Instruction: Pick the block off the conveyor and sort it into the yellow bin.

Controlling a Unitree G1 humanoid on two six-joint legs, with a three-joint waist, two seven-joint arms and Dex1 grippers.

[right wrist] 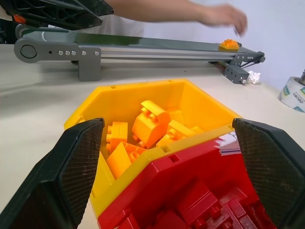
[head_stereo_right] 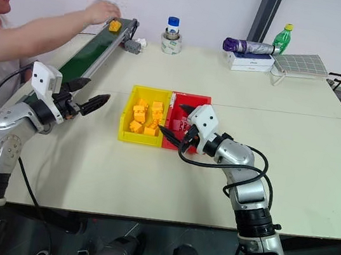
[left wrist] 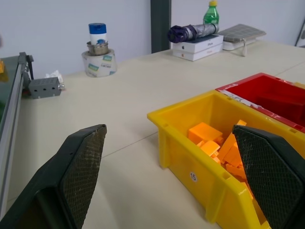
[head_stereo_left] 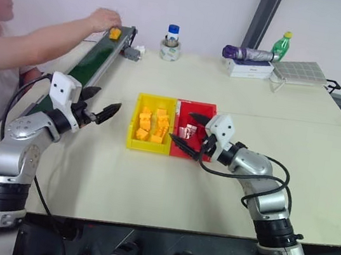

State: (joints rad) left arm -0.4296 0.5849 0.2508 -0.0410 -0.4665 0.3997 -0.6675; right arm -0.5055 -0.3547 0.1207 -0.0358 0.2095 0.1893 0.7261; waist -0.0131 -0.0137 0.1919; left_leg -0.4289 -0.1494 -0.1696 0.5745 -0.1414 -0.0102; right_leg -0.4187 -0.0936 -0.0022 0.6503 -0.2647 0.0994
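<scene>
Surface (head_stereo_left: 226, 97) first, then conveyor (head_stereo_left: 97, 59), where a person's hand (head_stereo_left: 103, 20) sets the block (head_stereo_left: 115, 33) at the far end; we should wait beside the belt, left gripper (head_stereo_left: 104, 112) and right gripper (head_stereo_left: 189, 132) fingers spread wide and empty, then drop it into the yellow bin (head_stereo_left: 132, 136)

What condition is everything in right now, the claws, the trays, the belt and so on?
Left gripper: open, empty, beside the conveyor.
Right gripper: open, empty, over the red bin.
Block: on the conveyor's far end, at a person's hand.
Conveyor: carries that one block.
Yellow bin: holds several orange-yellow blocks.
Red bin: holds several red blocks.
Green bottle: capped.
</scene>
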